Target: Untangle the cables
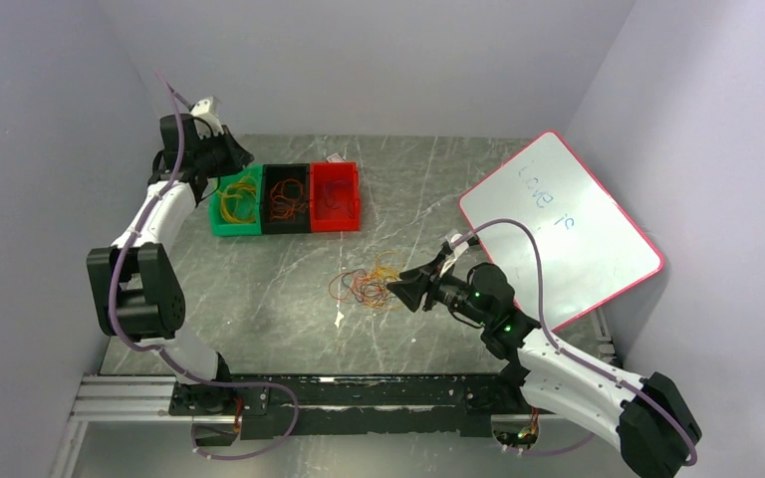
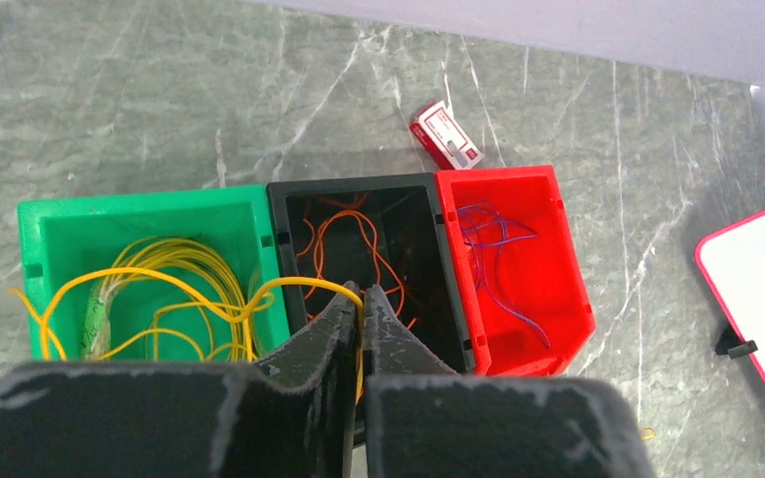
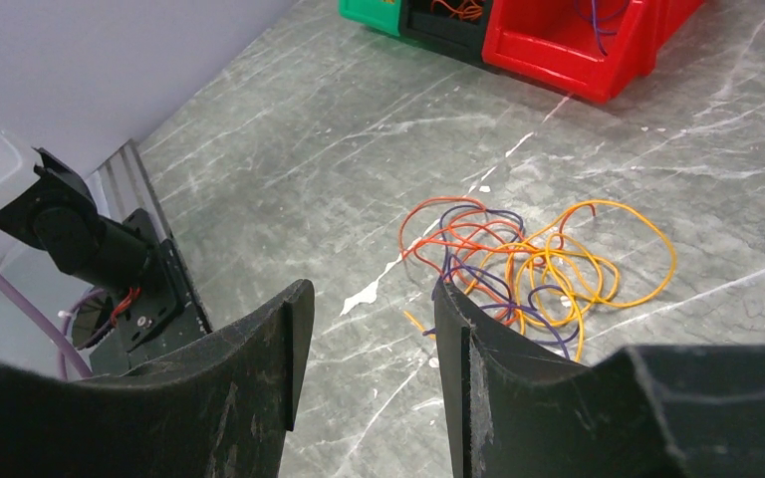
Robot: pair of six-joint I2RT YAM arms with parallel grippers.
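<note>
A tangle of yellow, orange and purple cables (image 1: 367, 286) lies in the middle of the table, also in the right wrist view (image 3: 518, 261). My right gripper (image 3: 371, 299) is open and empty just right of the tangle (image 1: 406, 289), low over the table. My left gripper (image 2: 363, 295) is shut on a yellow cable (image 2: 209, 289) and holds it above the bins; the cable runs down into the green bin (image 2: 50, 231), which holds several yellow cables. The black bin (image 2: 418, 199) holds orange cables (image 2: 334, 231). The red bin (image 2: 558, 299) holds purple cables (image 2: 493, 234).
The three bins stand side by side at the back left (image 1: 284, 197). A white board with a red rim (image 1: 558, 229) leans at the right. A small red and white card (image 2: 446, 136) lies behind the bins. The left arm's base rail (image 1: 339, 393) runs along the near edge.
</note>
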